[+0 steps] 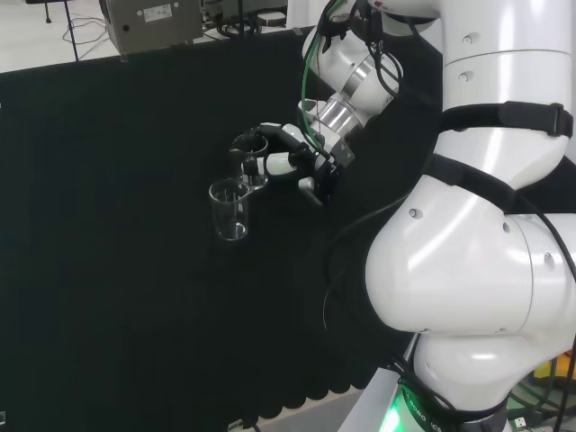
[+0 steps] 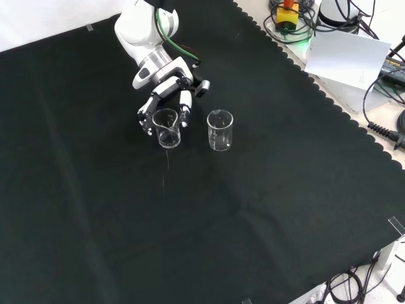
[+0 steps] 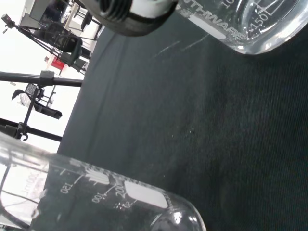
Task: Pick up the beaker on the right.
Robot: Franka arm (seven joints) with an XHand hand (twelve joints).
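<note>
Black cloth (image 2: 266,209) with a scalloped edge covers the worktop, and cables, a yellow-and-red device and a white sheet lie past its far right edge in the front view. Two clear glass beakers stand upright on the cloth, near each other but apart. In the front view the hand (image 2: 166,101) comes down from the white arm (image 2: 142,28) at the top, its black and white fingers (image 2: 185,101) curled round the left beaker (image 2: 166,128), with fingers on both sides of the glass just below the rim. The right beaker (image 2: 219,130) stands free just to that one's right, untouched. In the head view the hand (image 1: 290,162) reaches leftward from the arm's links, and the held beaker (image 1: 249,153) sits farther off among the fingers, while the free beaker (image 1: 229,211) stands nearer the camera, below and slightly left of the hand. The wrist view shows cloth between two glass walls with printed scale marks, one beaker (image 3: 250,24) beside a dark ribbed fingertip (image 3: 130,14), the other (image 3: 96,197) lying large across the opposite corner. Both beakers look empty.
</note>
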